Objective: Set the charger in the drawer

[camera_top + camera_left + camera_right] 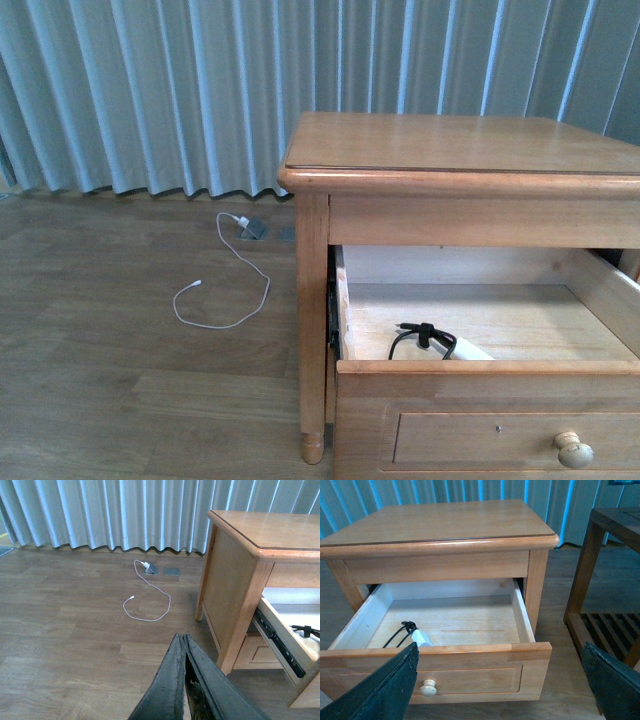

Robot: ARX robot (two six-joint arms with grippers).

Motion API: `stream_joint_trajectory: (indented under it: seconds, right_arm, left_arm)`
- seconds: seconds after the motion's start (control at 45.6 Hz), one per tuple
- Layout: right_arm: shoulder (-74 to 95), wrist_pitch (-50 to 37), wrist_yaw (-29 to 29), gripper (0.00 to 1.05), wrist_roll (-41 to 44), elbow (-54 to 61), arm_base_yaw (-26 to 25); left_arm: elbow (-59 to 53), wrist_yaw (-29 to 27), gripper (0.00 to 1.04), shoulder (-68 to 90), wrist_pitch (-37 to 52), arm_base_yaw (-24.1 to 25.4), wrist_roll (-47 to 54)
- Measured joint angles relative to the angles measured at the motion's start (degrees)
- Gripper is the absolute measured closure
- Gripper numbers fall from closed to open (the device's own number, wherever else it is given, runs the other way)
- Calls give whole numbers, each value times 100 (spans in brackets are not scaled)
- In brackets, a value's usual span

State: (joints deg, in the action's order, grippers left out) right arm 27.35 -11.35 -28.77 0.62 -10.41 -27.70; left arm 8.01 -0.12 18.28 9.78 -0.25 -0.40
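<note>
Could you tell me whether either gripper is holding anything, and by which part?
Nothing is held. The left gripper is shut on nothing, the right gripper is open and empty; the charger lies inside the drawer.

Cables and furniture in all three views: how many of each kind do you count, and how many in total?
Cables: 2, the charger in the drawer and the white cable on the floor.
Furniture: 2, the nightstand and a slatted wooden stand.
Total: 4.
</note>
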Motion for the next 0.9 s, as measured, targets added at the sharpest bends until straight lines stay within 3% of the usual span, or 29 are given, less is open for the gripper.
stream_joint_trajectory:
  seconds: [0.504,0.614,0.899]
  right_arm:
    - [0,0,0,8,0,0,0]
    - [2,0,2,8,-2,0,0]
    - [0,0,2,8,-2,0,0]
  left_arm:
    - [-496,-2,101,-719,-168,11,0]
    - [-562,13,101,-1436,-946,11,0]
    - [-730,11,101,-1801,-986,11,2]
